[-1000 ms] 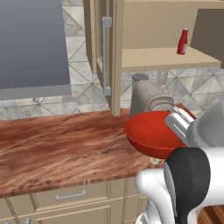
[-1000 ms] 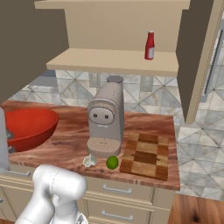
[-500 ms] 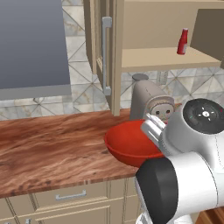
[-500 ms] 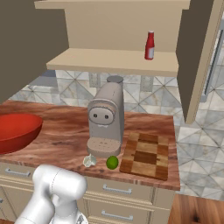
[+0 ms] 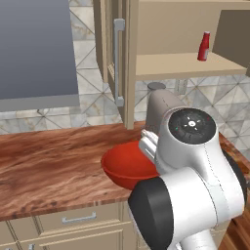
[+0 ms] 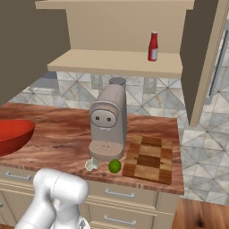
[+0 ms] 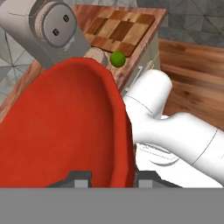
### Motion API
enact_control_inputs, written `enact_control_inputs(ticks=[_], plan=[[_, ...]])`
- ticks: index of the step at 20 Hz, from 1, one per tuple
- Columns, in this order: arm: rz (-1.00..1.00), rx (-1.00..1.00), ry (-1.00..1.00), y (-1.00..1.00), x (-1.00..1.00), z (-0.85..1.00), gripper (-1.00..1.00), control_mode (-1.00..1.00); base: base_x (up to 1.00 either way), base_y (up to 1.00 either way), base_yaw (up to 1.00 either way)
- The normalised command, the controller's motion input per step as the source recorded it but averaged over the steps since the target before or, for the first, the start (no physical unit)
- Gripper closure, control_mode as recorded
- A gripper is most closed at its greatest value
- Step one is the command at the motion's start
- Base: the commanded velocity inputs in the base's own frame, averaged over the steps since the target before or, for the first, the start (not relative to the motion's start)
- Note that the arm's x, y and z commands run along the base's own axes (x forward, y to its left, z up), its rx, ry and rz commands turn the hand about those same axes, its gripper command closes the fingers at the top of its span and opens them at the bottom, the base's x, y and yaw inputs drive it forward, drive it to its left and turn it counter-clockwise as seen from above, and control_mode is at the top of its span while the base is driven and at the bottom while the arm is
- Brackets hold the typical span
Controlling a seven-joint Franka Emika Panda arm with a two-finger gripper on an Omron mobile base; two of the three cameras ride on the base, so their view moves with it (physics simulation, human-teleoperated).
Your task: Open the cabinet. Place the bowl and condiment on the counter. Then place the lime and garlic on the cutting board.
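Left of coffee machine: bowl, prob. held.

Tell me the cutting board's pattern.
Light and dark brown checkered squares on the cutting board, clearest in the right base view.

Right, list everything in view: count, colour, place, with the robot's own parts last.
Bowl: one, glossy red, over the counter's front edge, left of the coffee machine, its rim gripped.
Condiment: one, red bottle with white label, upright on the cabinet shelf.
Cabinet: one, beige, doors open.
Coffee machine: one, grey, on the counter under the shelf.
Cutting board: one, checkered brown, on the counter beside the machine.
Lime: one, green, at the counter's front edge beside the board.
Garlic: one, whitish, next to the lime.
Counter: one, reddish-brown wood grain.
End effector: one, dark fingers shut on the bowl's rim.
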Motion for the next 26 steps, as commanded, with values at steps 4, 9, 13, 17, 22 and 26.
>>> enact_control_inputs(ticks=[4, 9, 13, 17, 22, 26], plan=[[0.00, 0.00, 0.01, 0.44, 0.21, -0.26, 1.00, -1.00, 0.00, 0.00, 0.00], [0.00, 0.00, 0.00, 0.41, 0.23, -0.24, 1.00, -1.00, 0.00, 0.00, 0.00], [0.00, 0.00, 0.00, 0.37, 0.35, -0.10, 1.00, -1.00, 0.00, 0.00, 0.00], [0.00, 0.02, 0.00, 0.13, 0.23, 0.00, 1.00, -1.00, 0.00, 0.00, 0.00], [0.00, 0.01, 0.00, 0.20, 0.14, -0.01, 1.00, -1.00, 0.00, 0.00, 0.00], [0.00, 0.01, 0.00, 0.26, 0.28, -0.09, 1.00, -1.00, 0.00, 0.00, 0.00]])
